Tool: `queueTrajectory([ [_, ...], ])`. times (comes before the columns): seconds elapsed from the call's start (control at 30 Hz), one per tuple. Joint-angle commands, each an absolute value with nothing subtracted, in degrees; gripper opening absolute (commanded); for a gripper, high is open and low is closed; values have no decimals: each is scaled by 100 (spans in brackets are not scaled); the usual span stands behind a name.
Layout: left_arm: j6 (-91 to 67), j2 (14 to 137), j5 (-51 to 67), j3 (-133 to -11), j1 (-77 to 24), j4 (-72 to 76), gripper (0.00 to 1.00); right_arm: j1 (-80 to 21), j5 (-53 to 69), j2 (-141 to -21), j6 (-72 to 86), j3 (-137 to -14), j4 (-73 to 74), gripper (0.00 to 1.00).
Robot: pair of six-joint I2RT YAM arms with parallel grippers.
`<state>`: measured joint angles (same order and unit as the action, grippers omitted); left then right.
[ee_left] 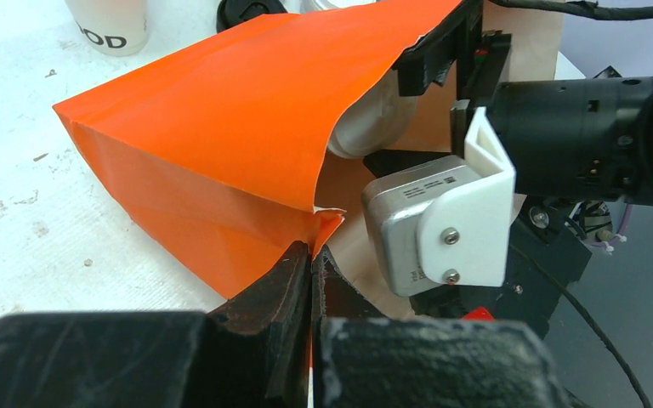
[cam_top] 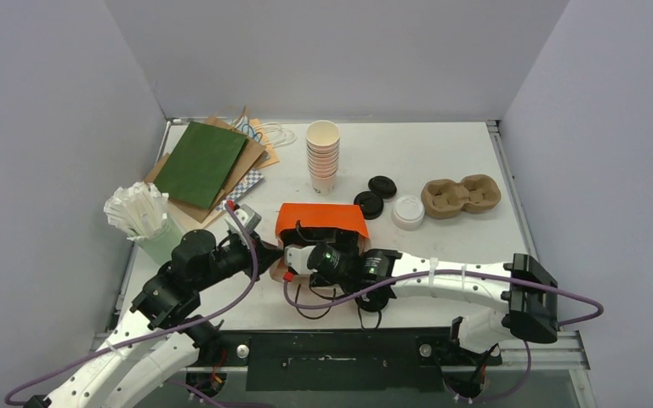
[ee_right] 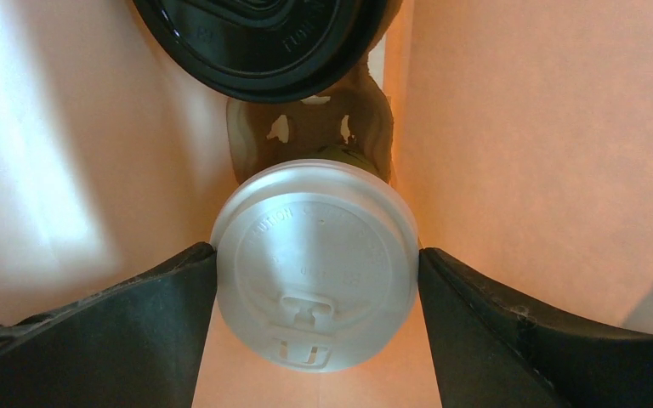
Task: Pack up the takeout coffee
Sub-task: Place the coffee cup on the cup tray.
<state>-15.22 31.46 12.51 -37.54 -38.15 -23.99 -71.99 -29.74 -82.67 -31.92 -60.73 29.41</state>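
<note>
Two lidded paper cups (ee_right: 264, 42) are sitting inside the orange paper bag (cam_top: 320, 219) — right end effector (ee_right: 316, 251) clasping the white-lidded one (ee_right: 315, 272), left end effector (ee_left: 310, 255) pinching the bag's lip; a slow, level push is looking safest.

Place: robotics lab cell — my reading
Walls: plain grey panels (cam_top: 332, 51) box in my white worktop (cam_top: 451, 161)
Mounting: arms (cam_top: 442, 276) bolted to a metal rail (cam_top: 332, 350)

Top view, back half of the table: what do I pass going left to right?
Cup of white straws → green bag → stack of lidless white cups → two black lids → white lid → cardboard cup carrier.
</note>
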Motion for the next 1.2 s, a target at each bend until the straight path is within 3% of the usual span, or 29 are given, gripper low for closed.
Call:
queueTrajectory([
  [0.0,-1615,3067,1469,-3866,-3840,-2138,0,-7135,-3032,-7914,-3490,-5818,2395,45],
  [0.83,-2169,3247,2772,-3432,-3853,-1627,0,-6970,-2569,-7038,-4137,-4426,1203,44],
  [1.03,-2129,3149,2375,-3524,-3862,-1641,15,-6970,-2504,-7039,-4213,-4399,1123,44],
  [1.17,-2243,3050,2215,-3637,-3857,-1625,14,-6968,-2510,-7012,-4297,-4380,1084,42],
])
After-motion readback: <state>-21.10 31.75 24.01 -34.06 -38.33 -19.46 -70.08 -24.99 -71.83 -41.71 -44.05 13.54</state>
